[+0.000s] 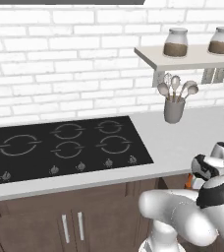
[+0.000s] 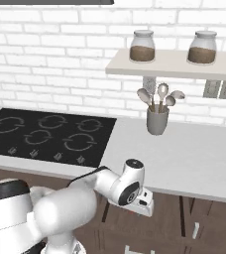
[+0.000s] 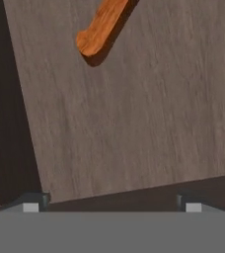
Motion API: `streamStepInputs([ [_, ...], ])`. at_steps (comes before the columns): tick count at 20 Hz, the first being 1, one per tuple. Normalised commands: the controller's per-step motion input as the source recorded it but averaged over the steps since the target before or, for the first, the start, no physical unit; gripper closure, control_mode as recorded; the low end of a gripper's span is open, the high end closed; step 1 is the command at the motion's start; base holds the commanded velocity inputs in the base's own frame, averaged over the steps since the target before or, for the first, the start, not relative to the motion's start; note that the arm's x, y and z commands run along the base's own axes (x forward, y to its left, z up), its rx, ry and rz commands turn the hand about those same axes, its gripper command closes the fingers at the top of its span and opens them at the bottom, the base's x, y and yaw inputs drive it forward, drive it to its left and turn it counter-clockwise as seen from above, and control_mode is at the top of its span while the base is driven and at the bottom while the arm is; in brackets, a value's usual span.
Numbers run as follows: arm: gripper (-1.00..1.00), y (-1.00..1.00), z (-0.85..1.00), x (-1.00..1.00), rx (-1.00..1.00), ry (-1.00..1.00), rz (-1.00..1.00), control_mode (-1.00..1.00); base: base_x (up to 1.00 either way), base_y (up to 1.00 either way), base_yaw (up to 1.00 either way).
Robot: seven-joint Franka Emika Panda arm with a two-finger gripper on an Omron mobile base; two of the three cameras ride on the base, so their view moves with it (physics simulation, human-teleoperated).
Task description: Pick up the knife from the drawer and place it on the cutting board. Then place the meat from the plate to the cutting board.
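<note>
— Hand (image 3: 112, 206) state?
— Spread wide, both fingertips (image 3: 31, 203) far apart at the bottom of the hand view, gripping nothing.
— Knife (image 3: 100, 27) position?
— Ahead of the hand and a little toward its left fingertip, lying flat on the grey-brown wooden drawer floor (image 3: 134, 113). Orange-red handle end visible, rounded butt pointing back toward the hand; blade cut off by the upper edge of the hand view. Well apart from both fingertips, not touched.
— Anything beside it?
— Dark drawer wall (image 3: 8, 108) running along the left of the hand, another dark edge just in front of the fingertips.
— Arm placement, seen from the base?
— Bent low, wrist (image 2: 130, 186) dipping below the front edge of the worktop (image 2: 194, 154), in front of the brown cabinet fronts. Small orange sliver (image 1: 188, 181) showing past the wrist in the left base view.
— Up on the worktop?
— Black cooktop (image 1: 65, 145), grey utensil holder (image 2: 157, 119) with spoons.
</note>
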Motion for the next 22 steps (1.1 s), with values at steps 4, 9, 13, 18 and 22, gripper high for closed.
streamStepInputs([
  [4,-1.0,0.0,-0.65,-0.08,0.0,0.0,0.0,-1.0,0.0,0.0,0.0],
  [9,-1.0,0.0,-0.35,-0.02,0.0,0.03,0.0,-1.0,0.0,0.0,0.0],
  [13,-1.0,0.0,-0.04,-0.22,0.0,0.11,0.0,-1.0,0.0,0.0,0.0],
  [18,-1.0,0.0,0.0,-0.77,0.0,0.1,0.0,-1.0,0.0,0.0,0.0],
  [22,-1.0,-0.11,0.0,-1.0,0.02,0.02,0.0,-1.0,0.0,0.0,0.0],
])
